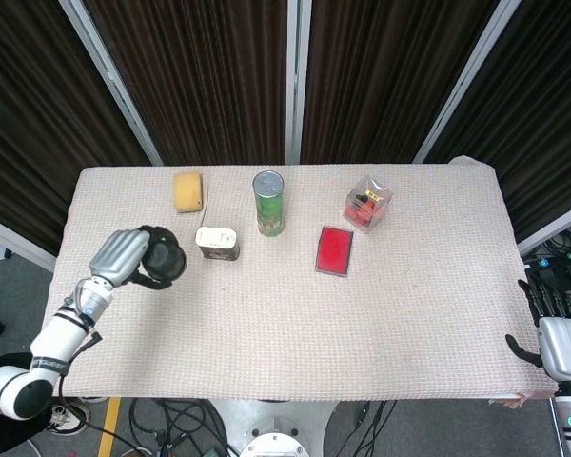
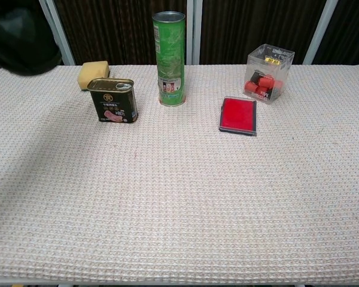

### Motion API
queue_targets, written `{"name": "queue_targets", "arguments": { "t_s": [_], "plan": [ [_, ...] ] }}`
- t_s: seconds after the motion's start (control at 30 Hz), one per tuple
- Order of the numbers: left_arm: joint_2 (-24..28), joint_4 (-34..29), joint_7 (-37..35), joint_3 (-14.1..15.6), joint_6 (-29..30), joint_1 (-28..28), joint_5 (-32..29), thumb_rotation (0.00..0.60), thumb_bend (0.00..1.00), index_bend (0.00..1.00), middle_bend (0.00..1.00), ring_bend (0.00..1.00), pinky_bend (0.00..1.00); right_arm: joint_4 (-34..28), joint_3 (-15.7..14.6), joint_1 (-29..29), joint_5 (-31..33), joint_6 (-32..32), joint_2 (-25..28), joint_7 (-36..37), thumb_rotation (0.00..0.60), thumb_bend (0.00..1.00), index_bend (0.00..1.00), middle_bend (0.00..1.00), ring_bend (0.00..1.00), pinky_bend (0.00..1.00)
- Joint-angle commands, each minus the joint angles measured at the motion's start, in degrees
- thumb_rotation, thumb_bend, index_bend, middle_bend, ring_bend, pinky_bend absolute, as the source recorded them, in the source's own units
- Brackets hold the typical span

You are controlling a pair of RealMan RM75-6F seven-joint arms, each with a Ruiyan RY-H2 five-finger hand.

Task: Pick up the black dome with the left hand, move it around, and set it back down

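My left hand (image 1: 122, 256) grips the black dome (image 1: 164, 260) over the left part of the table, left of the dark tin. In the chest view the dome (image 2: 23, 45) shows as a dark blurred shape at the top left corner, raised above the cloth, and the hand itself is hard to make out there. My right hand (image 1: 560, 343) hangs off the table's right front corner with its fingers apart and nothing in it.
A yellow sponge (image 1: 187, 190), a dark tin (image 1: 217, 242), a tall green can (image 1: 268, 202), a red flat case (image 1: 334, 250) and a clear box of red pieces (image 1: 367, 204) stand along the back of the table (image 1: 295, 324).
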Motion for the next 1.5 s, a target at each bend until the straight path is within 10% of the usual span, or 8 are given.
{"name": "queue_targets", "arguments": {
  "t_s": [0.03,0.53,0.93,1.03,1.27,1.5],
  "plan": [
    [-5.95,5.94,-0.96,3.83,-0.13,1.54,1.11,0.6,0.2,0.41,0.45,0.29,0.41,-0.04,0.16,0.0,0.23,-0.03,0.13,0.09,0.6,0.16,0.0,0.0,0.0,0.0],
    [-8.33,-8.47,7.3,3.28,-1.2,-4.27,10.39,0.6,0.2,0.41,0.45,0.29,0.41,-0.1,-0.12,0.27,-0.03,-0.51,-0.4,-0.73,0.6,0.16,0.0,0.0,0.0,0.0],
    [-6.12,12.83,9.81,-6.72,6.77,-4.0,-20.38,0.6,0.2,0.41,0.45,0.29,0.41,1.74,0.1,0.41,0.92,-1.6,-0.94,0.88,0.6,0.16,0.0,0.0,0.0,0.0],
    [-4.09,5.62,7.38,-5.41,4.07,-2.76,-15.81,0.6,0.2,0.41,0.45,0.29,0.41,1.54,0.15,0.49,0.99,-1.7,-0.99,0.49,0.6,0.16,0.0,0.0,0.0,0.0],
    [-5.22,-13.92,8.1,7.29,1.62,2.21,16.6,0.6,0.2,0.41,0.45,0.29,0.4,0.88,0.16,0.21,0.7,-0.88,-0.57,0.39,0.6,0.16,0.0,0.0,0.0,0.0],
    [-9.22,0.91,9.91,0.38,2.98,-0.84,3.57,0.6,0.2,0.41,0.45,0.29,0.4,1.46,0.24,0.36,1.2,-1.66,-0.71,0.93,0.6,0.16,0.0,0.0,0.0,0.0]
  ]
}}
